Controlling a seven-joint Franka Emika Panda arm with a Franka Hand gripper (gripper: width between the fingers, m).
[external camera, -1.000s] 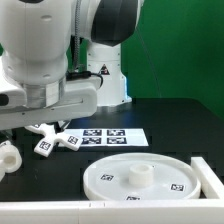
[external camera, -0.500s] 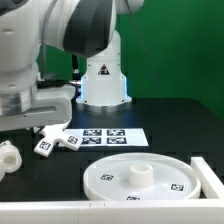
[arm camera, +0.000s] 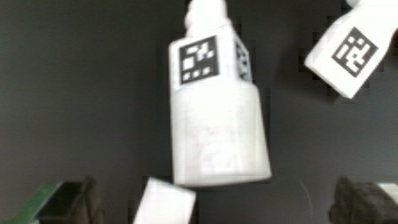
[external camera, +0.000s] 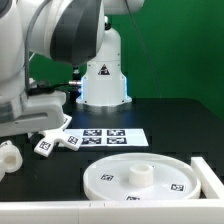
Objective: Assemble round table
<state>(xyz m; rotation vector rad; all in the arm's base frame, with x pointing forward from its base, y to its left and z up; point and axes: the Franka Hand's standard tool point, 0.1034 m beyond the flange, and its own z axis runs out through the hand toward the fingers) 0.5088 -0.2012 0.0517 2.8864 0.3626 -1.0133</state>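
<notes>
The large rimmed round disc (external camera: 135, 178) lies flat at the front of the table, with a hub at its middle. The cross-shaped base (external camera: 52, 140) lies at the exterior view's left, beside the marker board. The short leg (external camera: 8, 158) lies at the far left. In the wrist view the tagged leg fills the middle, with a tagged arm of the base (arm camera: 217, 105) and a white end (arm camera: 166, 203) near it. My gripper (arm camera: 217, 205) is open and empty above the leg, its dark fingers (arm camera: 71, 200) wide apart.
The marker board (external camera: 108, 137) lies behind the disc. The robot's white pedestal (external camera: 103, 80) stands at the back. A white ledge (external camera: 40, 213) runs along the front edge and a white block (external camera: 212, 172) sits at the exterior view's right.
The arm has swung toward the exterior view's left, uncovering the pedestal, and the hand has shifted left over the leg. The parts on the table have not moved.
</notes>
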